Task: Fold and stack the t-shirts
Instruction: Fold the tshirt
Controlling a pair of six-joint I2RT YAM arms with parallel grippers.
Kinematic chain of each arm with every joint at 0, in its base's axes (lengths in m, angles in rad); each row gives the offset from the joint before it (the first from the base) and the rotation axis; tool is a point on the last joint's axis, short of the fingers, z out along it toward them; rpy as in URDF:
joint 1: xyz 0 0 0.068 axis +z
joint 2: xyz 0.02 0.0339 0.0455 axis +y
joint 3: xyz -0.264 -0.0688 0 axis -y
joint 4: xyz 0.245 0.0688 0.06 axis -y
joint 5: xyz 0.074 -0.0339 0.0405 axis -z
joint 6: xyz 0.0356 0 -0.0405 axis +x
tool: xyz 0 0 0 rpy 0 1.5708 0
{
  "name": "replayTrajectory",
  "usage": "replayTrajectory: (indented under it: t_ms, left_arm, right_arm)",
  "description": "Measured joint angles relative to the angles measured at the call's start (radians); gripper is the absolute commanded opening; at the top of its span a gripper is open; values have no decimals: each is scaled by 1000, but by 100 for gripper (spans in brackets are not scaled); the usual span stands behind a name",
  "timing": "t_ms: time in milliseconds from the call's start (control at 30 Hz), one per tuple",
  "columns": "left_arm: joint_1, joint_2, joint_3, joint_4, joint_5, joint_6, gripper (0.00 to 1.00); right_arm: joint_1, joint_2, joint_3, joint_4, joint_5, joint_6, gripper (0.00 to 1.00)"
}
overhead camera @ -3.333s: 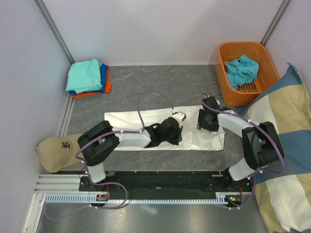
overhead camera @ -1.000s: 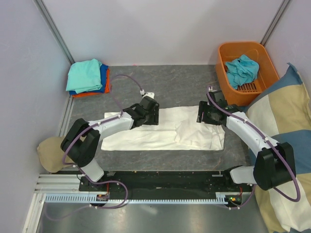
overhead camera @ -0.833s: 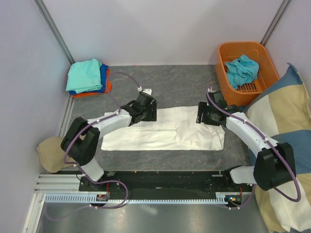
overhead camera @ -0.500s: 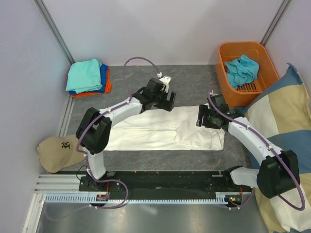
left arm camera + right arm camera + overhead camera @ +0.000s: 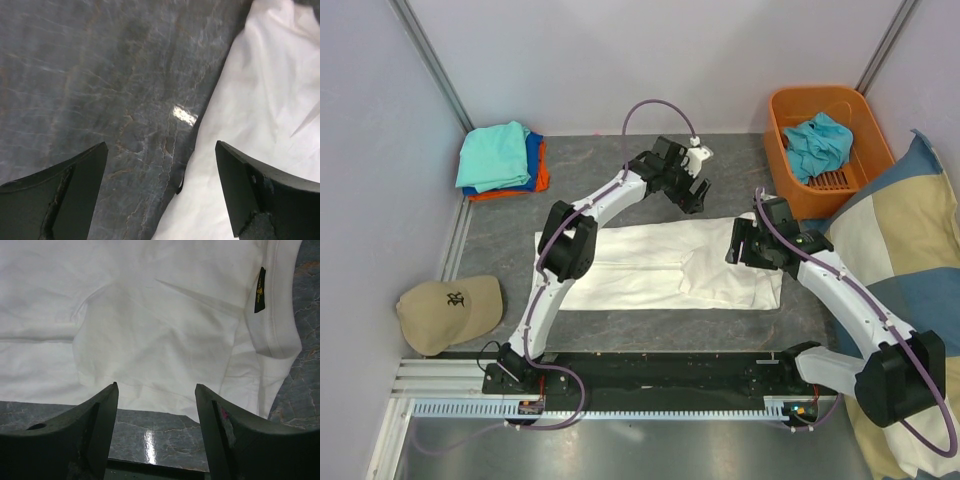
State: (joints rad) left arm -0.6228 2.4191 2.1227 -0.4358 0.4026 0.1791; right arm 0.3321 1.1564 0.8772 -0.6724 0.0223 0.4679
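Top external view: the white tee (image 5: 640, 268), folded lengthwise mid-table, has just been released by the left gripper (image 5: 686, 190), now spread beyond its far edge. The right gripper (image 5: 744, 246) is spread over the collar end; crosswise folding is judged next.

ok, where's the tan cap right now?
Top view, left side: the tan fabric baseball cap lies at the near-left corner of the grey marbled table, left of the flattened white cotton t-shirt.

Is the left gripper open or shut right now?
Open. The left gripper shows jaws wide apart, nothing held, above the table and the white t-shirt.
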Motion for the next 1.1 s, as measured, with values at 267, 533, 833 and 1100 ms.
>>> replayTrajectory:
  t_ms: [267, 533, 833, 1100]
  left_arm:
    - [0, 41, 4, -108, 126, 33, 85]
    - [0, 41, -32, -118, 241, 33, 82]
    - [-1, 42, -42, -135, 282, 32, 37]
    - [-1, 72, -41, -134, 287, 28, 2]
  right_arm:
    - [0, -8, 0, -3, 0, 6, 72]
    - [0, -6, 0, -3, 0, 7, 72]
    - [0, -6, 0, -3, 0, 8, 73]
    - [0, -6, 0, -3, 1, 8, 73]
